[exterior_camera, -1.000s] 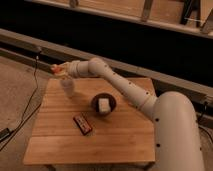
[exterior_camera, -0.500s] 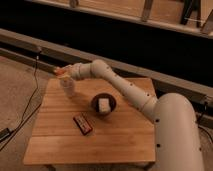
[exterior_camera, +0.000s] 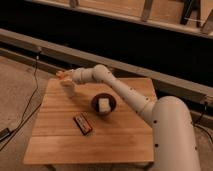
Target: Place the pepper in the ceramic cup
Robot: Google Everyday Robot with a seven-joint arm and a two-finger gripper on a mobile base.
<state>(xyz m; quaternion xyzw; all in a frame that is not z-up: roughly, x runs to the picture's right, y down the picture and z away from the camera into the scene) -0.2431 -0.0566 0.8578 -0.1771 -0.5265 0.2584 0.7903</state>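
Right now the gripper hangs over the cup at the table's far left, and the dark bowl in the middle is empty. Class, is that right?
Not quite. The bowl is not empty: the camera view shows a white block in it. The rest stands: the gripper hangs over the cup at the table's far left.

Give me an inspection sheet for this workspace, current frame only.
Surface: wooden slat table.
Job's things: ceramic cup upright near the far left corner; pepper at the tool, just above the cup.
Clutter: dark bowl with a white block; dark bar lying flat.
Grippers: tool over the cup.
Cables: black cable on the floor, left of the table.
Surroundings: long rail behind the table.
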